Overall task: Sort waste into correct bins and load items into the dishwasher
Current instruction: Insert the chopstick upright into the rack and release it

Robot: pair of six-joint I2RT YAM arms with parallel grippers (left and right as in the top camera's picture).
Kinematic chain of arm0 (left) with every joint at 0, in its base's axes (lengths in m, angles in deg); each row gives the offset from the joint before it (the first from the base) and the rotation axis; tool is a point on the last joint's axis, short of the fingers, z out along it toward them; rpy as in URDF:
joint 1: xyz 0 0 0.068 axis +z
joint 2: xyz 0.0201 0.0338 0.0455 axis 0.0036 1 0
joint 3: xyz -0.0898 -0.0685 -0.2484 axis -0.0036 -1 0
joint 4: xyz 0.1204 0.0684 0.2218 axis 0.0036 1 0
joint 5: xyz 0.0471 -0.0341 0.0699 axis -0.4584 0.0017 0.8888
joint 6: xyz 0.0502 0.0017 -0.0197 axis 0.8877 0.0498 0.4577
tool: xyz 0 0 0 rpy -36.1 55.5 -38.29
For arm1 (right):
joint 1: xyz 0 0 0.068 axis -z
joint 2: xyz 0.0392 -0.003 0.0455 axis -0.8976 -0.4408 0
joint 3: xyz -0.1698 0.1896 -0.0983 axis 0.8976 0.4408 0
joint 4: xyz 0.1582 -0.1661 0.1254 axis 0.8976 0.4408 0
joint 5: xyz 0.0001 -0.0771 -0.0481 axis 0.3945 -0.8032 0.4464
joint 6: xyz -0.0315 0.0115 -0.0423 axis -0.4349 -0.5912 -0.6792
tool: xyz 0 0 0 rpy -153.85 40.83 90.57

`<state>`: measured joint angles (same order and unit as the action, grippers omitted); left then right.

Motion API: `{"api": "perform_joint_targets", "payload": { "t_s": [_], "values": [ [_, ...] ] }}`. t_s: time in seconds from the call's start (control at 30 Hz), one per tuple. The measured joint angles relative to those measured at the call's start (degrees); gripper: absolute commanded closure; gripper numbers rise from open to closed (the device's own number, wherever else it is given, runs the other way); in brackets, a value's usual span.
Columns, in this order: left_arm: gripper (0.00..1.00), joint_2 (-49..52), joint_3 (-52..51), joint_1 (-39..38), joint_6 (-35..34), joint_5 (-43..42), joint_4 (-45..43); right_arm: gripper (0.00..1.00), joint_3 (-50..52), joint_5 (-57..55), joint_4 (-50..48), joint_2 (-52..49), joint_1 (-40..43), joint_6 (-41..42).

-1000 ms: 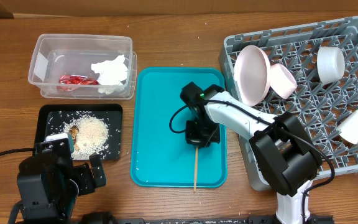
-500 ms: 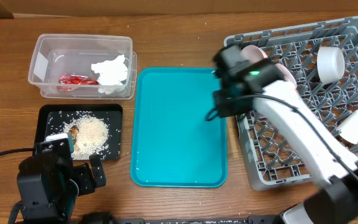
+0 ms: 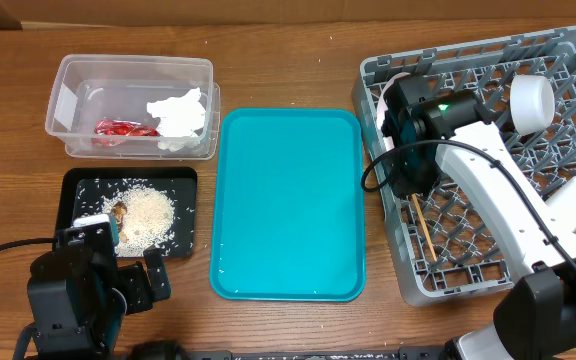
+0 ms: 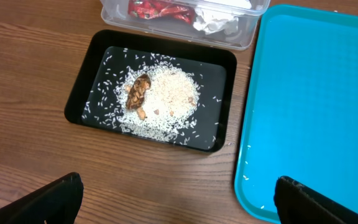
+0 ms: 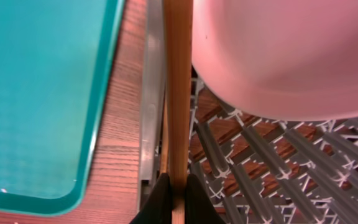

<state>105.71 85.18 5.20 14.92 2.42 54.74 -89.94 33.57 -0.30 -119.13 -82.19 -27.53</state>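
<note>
tub [image 3: 133,61]: wrapper [image 3: 123,128], napkin [image 3: 180,115] | black tray [image 3: 69,190]: rice [image 3: 150,212], scrap [image 3: 119,211] | right tool [image 5: 178,194] grips chopstick [image 5: 178,93] over rack [image 3: 568,50] | left tool [image 4: 178,182] spread, empty

L arm [image 3: 68,290] sits low at the near left corner, folded up small. The L gripper [image 4: 179,190] tips downward w/ its two fingers [image 4: 55,199] spread far apart & nothing between them. R arm [image 3: 498,195] comes up from the near right side & stretches out long, away & to the left, black wrist bent down, & the R gripper [image 3: 411,185] is squeezed tight on a thin wood stick [image 5: 178,93], tips pressing it from both sides.
</note>
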Motion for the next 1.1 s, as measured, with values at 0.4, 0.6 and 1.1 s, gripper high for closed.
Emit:
{"api": "perform_joint_targets", "payload": {
  "t_s": [0.4, 0.6, 1.1],
  "values": [
    [0.0, 0.0, 0.0, 0.0, 0.0, 0.0, 0.0, 0.73, 2.3, -0.5, -2.9, -0.4, 0.3, -0.7],
    [0.0, 0.0, 0.0, 0.0, 0.0, 0.0, 0.0, 0.7, 1.6, -0.4, -3.4, -0.1, 0.3, 2.6],
    [0.0, 0.1, 0.0, 0.0, 0.0, 0.0, 0.0, 0.0, -1.7, 15.1, -12.0, 16.5, 15.7, 7.7]
  ]
}}
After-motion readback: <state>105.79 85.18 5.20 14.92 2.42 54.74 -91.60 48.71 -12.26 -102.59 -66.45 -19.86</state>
